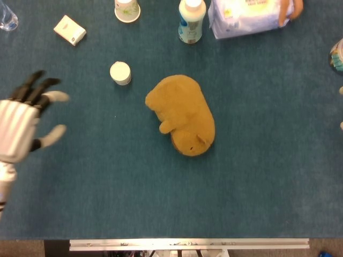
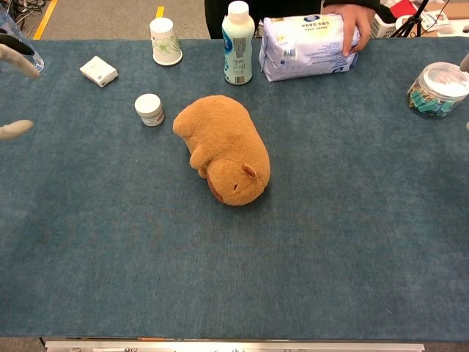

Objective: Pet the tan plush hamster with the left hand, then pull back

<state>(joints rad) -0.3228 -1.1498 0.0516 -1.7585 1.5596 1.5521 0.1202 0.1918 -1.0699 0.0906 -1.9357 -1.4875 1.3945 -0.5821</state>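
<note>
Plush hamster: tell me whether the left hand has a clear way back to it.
Probably yes. The left hand is open at the table's left edge, and only bare cloth lies between it and the plush hamster.

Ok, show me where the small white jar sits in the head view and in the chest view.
Head view: the small white jar stands upper left of centre, up and left of the tan plush hamster.
Chest view: the jar stands left of centre, just left of the hamster's rear end.
Shared landmark: the white box lies up and left of the jar in both.
</note>
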